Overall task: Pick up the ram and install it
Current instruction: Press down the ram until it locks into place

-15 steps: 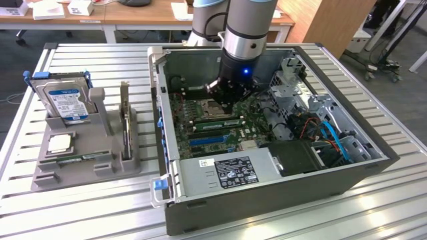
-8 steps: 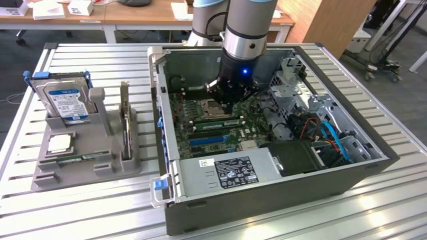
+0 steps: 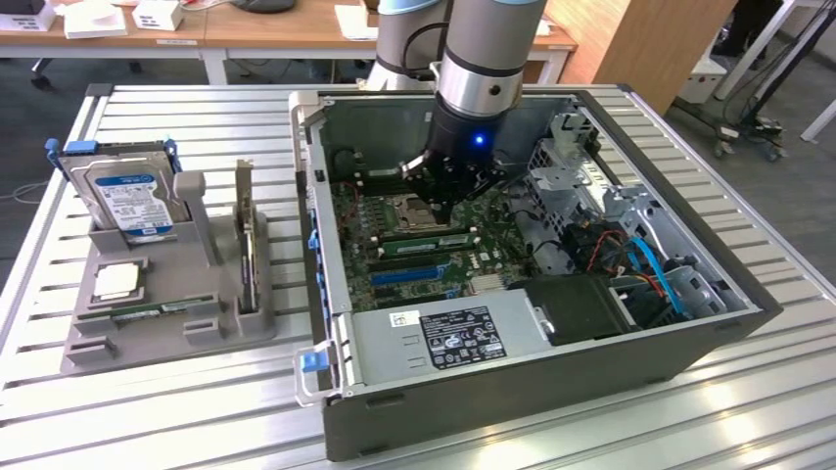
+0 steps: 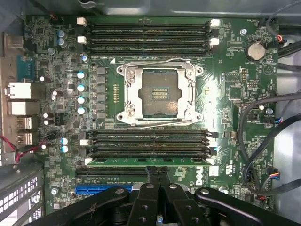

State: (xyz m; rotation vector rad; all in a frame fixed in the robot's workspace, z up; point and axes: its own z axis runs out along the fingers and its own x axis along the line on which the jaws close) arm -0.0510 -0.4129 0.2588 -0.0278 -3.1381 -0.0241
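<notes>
While the jaws press together, the ram (image 4: 148,161), a thin green stick, sits slotted.

Reaches straight down from above into the open computer case (image 3: 731,294), wrist vertical, a blue light glowing on the black wrist housing. Gripper (image 3: 444,208) poised low over the motherboard (image 4: 225,94), near the middle of the case, closer to its back wall than to its front edge. Fingers (image 4: 158,175) pressed together with no gap between them, nothing held, tips pointing down just beside the lower bank of memory slots (image 4: 148,143).
</notes>
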